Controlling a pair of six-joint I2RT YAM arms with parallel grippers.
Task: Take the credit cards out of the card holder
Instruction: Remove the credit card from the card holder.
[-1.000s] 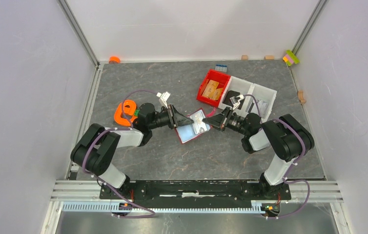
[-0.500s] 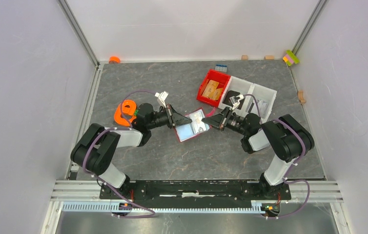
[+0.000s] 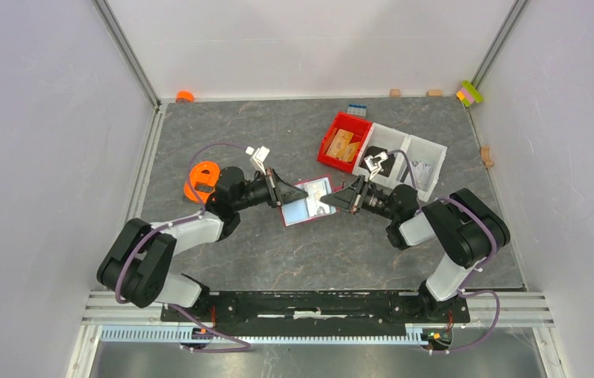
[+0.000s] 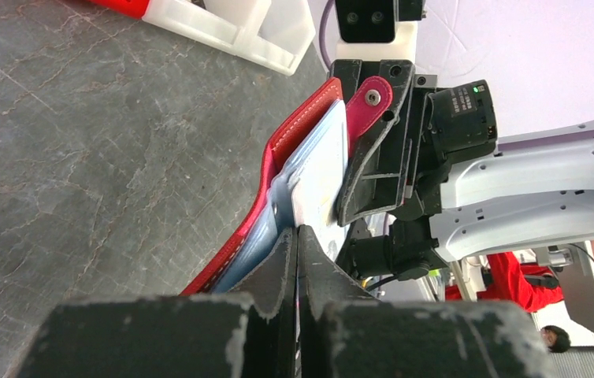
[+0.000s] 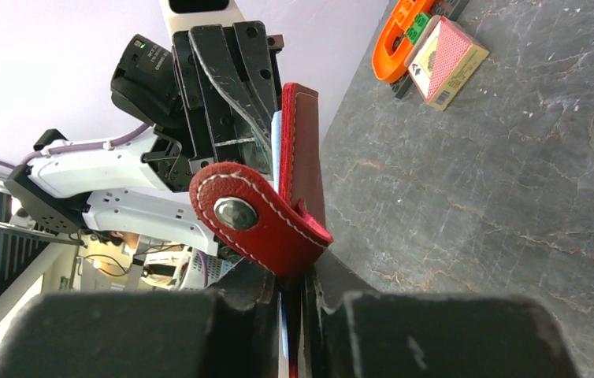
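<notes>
Top external: dark red folding card holder (image 3: 307, 202) held open at the middle of the grey surface (image 3: 278, 252).
Left claw (image 4: 298, 236) pinched shut on pale blue credit card (image 4: 321, 177); right claw (image 5: 298, 277) clamps the holder's cover; card print unreadable.

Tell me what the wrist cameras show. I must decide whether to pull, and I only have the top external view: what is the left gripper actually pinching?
Observer: The left gripper is shut on the edge of a pale card, not on the red cover of the card holder.
Operator: And the right side?
Observer: The right gripper clamps that red cover, right beside the strap.
Operator: Is the strap fastened?
Observer: No, it hangs loose, with its metal snap bare.
</notes>
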